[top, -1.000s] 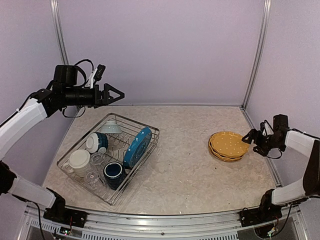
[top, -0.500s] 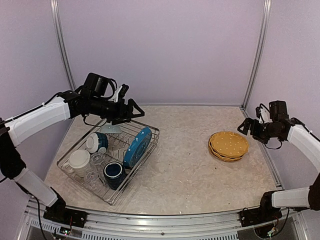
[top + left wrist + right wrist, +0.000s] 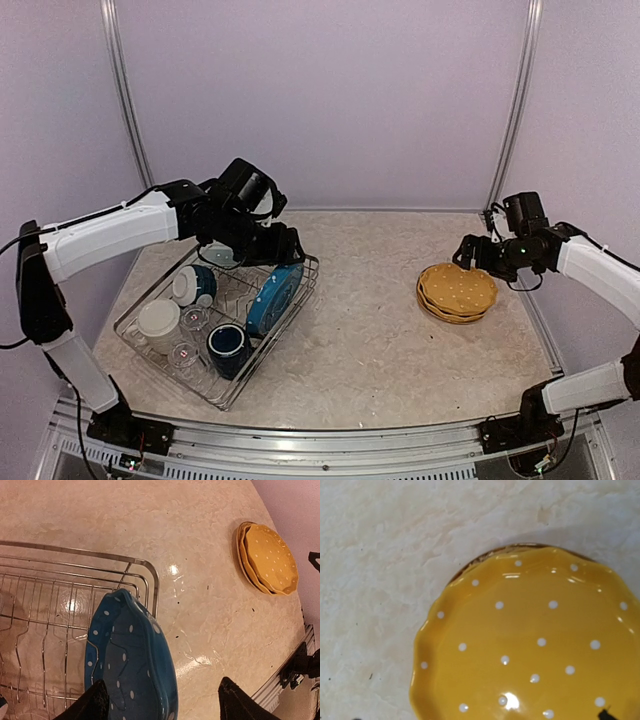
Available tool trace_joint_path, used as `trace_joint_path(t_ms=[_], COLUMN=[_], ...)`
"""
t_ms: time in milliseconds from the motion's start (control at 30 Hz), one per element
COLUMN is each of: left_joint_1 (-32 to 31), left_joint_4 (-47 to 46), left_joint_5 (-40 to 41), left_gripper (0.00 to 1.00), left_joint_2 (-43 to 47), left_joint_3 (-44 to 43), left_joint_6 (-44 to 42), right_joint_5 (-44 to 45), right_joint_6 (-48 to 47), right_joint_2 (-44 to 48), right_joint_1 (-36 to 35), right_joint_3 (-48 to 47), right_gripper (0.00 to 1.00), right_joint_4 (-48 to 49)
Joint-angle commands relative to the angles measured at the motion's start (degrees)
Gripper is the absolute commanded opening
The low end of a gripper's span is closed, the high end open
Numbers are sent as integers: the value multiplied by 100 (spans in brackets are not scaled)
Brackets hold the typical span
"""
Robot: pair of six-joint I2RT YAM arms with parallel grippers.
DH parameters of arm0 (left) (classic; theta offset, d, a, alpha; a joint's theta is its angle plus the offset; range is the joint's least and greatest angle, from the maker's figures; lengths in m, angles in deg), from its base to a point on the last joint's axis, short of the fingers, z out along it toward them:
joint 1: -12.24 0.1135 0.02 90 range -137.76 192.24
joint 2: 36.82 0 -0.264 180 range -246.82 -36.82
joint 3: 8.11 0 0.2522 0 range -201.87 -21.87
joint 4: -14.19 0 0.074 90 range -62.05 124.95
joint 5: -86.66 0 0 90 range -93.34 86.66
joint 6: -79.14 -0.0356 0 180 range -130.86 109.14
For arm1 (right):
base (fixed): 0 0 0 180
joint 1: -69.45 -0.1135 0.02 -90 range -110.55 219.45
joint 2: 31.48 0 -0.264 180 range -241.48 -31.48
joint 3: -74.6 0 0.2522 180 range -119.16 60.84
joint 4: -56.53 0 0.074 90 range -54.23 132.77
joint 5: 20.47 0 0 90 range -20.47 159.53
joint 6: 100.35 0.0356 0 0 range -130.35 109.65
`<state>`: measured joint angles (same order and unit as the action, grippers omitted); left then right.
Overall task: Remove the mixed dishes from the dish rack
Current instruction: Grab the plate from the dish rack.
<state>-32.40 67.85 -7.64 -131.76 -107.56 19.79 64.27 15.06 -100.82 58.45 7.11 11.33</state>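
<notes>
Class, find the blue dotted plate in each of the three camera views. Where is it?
Top external: the blue dotted plate stands on edge in the dish rack, left of centre.
Left wrist: bottom edge, left of centre.
Right wrist: not in it.
Shared landmark: the yellow plate stack, in all three.

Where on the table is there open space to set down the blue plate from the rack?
The widest bare table lies between the dish rack and the yellow plates, running front to back. Left of the rack only a thin strip is free. Inside the rack it is crowded: blue plate, mugs, glasses.
</notes>
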Motion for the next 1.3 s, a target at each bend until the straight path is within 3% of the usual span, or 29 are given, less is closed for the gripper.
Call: trace_joint_path(t_ms=[0, 233, 600, 1033, 1267], left_joint_1=[-112, -188, -296, -537, -571], left_joint_4=[469, 808, 1197, 1555, 1571], left_joint_5=[282, 412, 1152, 1554, 1553], left_gripper=[67, 51, 41, 52, 30], left_joint_2=[-285, -639, -886, -1097, -1045], left_joint_3=[-242, -548, -803, -1039, -1039], left_joint_6=[-87, -392, -891, -1079, -1121], right_joint_5=[12, -2, 20, 55, 83], right_joint_6=[168, 206, 201, 225, 261], right_joint_2=[-104, -176, -233, -192, -178], right_joint_1=[-161, -252, -310, -343, -386], right_joint_3=[-135, -138, -84, 8, 12], right_gripper=[100, 100, 100, 100, 100], right_joint_4=[54, 127, 165, 182, 187])
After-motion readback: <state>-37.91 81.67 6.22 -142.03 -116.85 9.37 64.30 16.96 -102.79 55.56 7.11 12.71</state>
